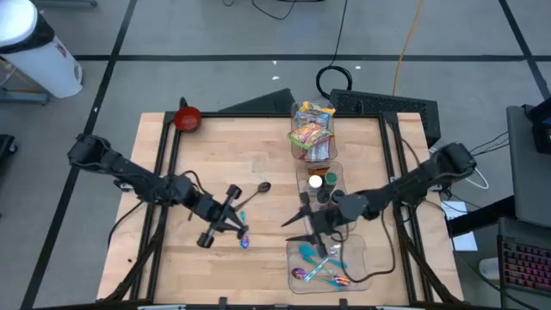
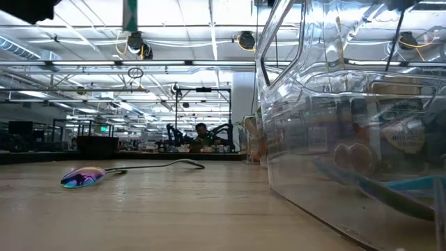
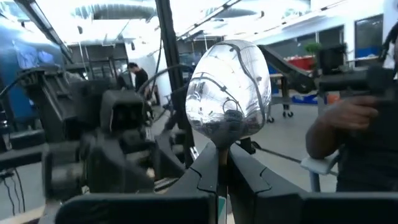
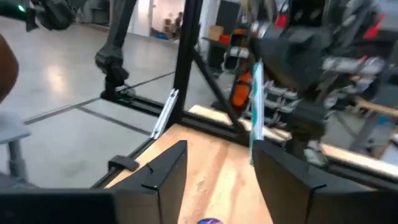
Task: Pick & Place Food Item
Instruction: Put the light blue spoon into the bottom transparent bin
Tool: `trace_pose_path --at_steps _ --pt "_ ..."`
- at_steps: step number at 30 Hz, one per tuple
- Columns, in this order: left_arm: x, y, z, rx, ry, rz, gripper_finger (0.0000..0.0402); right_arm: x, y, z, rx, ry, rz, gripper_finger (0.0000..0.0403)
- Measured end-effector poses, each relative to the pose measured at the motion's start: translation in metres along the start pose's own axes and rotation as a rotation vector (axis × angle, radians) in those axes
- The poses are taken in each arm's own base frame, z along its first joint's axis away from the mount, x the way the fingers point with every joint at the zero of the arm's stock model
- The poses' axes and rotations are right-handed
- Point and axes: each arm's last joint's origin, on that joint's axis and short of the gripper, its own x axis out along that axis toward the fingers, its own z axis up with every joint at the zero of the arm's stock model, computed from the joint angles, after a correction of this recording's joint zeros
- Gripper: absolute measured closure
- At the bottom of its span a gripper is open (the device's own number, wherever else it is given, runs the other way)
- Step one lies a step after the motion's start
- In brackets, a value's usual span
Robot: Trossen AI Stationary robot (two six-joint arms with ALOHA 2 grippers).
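My left gripper [image 1: 240,207] hangs over the table's middle, shut on a silver spoon [image 3: 229,93] whose bowl [image 1: 263,187] sticks out past the fingertips. An iridescent spoon [image 1: 244,241] lies flat on the wood near it, its bowl [image 2: 82,177] toward the near edge. My right gripper [image 1: 303,229] stands open over the far end of a clear tray [image 1: 362,258], and bare wood shows between its fingers [image 4: 214,152]. A teal strip [image 4: 255,106] stands upright just beyond one finger; I cannot tell what it is or whether it touches. Snack packets [image 1: 312,129] fill a clear tub at the far middle. My left gripper pinches the silver spoon's neck [image 3: 222,154], just below the bowl, between its two fingers. The fingers lie along the handle and point slightly above level toward the table's right. The spoon is lifted clear, its bowl out beyond the fingertips.
A red bowl [image 1: 188,119] sits at the far left corner. A clear bin with small bottles [image 1: 323,185] stands between the snack tub and the tray, which holds teal and iridescent utensils [image 1: 323,267]. A clear container wall [image 2: 348,139] fills the right of the low view. People show beyond the table.
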Motion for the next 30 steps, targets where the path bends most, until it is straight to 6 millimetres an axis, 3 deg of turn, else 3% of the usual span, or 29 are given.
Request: trace_pose_path --at_steps 9,15,22,30 --pt "0.052 0.010 0.001 -0.016 0.028 -0.059 0.0389 0.037 -0.003 -0.016 0.044 0.019 -0.014 0.0129" --pt "0.075 0.014 -0.003 -0.037 0.098 -0.077 0.0387 0.053 0.000 -0.028 -0.001 -0.017 -0.013 0.0121" --pt "0.076 0.013 -0.004 -0.039 0.111 -0.094 0.0390 0.057 0.002 -0.032 -0.055 -0.060 -0.002 0.0167" --pt "0.077 0.007 -0.002 -0.031 0.092 -0.136 0.0377 0.057 0.004 -0.032 -0.091 -0.069 0.054 0.0294"
